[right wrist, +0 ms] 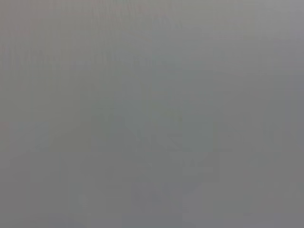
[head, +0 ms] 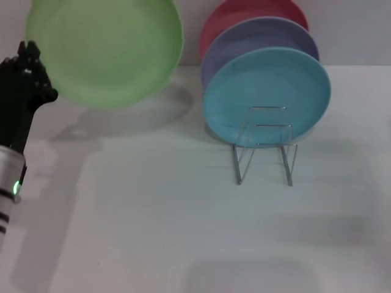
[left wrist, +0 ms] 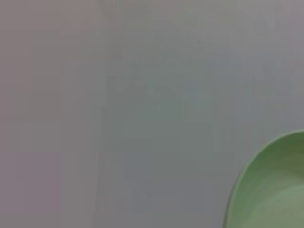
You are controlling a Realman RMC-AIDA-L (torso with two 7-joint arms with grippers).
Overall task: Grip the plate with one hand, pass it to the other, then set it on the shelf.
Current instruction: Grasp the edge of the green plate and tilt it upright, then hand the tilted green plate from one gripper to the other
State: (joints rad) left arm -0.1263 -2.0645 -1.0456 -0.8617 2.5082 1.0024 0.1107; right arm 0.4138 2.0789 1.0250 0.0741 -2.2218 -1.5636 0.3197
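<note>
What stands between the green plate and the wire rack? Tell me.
Nothing visible on the table between them. The green plate is held up by the left gripper; the rack already carries blue, lavender and pink plates, front loops free.

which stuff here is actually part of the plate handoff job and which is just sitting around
Part of the job:
- green plate, held up off the table
- left claw, at the plate's edge
- wire rack

Just there:
- blue plate, in the rack
- lavender plate, behind it
- red plate, at the back
</note>
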